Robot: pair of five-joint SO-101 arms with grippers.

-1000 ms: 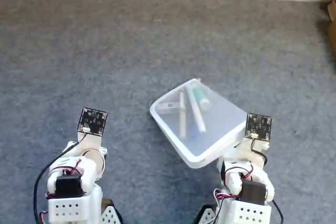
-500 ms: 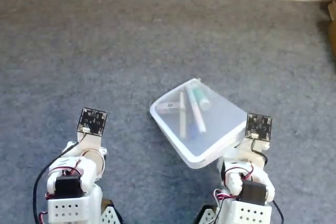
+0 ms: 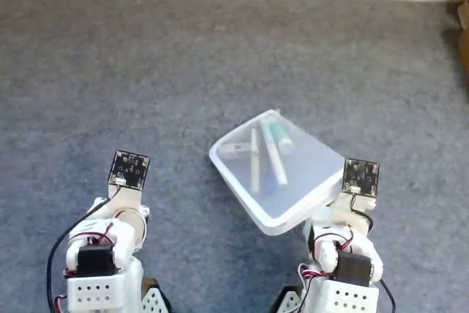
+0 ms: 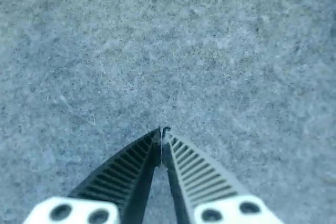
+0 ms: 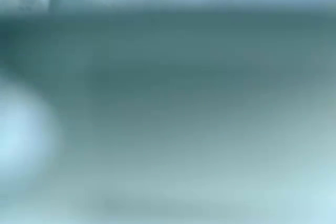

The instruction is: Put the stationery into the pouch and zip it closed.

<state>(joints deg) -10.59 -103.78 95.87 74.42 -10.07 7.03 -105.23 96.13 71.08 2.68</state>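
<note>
On the grey carpet (image 3: 146, 71), the translucent pouch (image 3: 311, 175) lies right of centre, pens (image 3: 273, 160) inside, open carpet beyond its far edges, its near edge at the right arm (image 3: 341, 238), whose grip cannot be told. The left gripper (image 4: 160, 132), pinched together on nothing, hangs well apart.

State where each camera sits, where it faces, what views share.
High view: fixed overhead, looking down on grey surface, pouch, left arm, right arm.
Left wrist view: on the left arm, facing down at the grey surface past its shut left gripper.
Right wrist view: on the right arm, facing the pouch closely.
Shared: high and right wrist views both show pouch and teal-capped pen.
</note>
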